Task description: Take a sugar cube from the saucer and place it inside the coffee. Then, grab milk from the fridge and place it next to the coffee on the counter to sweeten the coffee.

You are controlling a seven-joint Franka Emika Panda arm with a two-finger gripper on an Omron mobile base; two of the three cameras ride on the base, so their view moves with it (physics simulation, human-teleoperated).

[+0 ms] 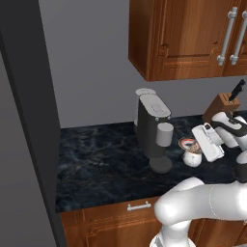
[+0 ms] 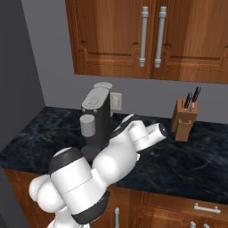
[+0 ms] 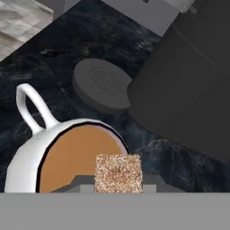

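Sugar cube [image 3: 118, 173] held by the end effector [image 1: 208, 143] right over the coffee [image 3: 67, 157].

In the hand view the speckled brown cube sits clamped at the end effector, just above the cup's near rim, the brown liquid directly beneath. Just beyond the cup stand the grey coffee machine [image 1: 153, 126] and its round drip base [image 3: 104, 84] on the black bench [image 1: 101, 164]. The left base view adds the saucer [image 1: 188, 143] behind the cup and the knife block [image 2: 183, 119] off to the side.
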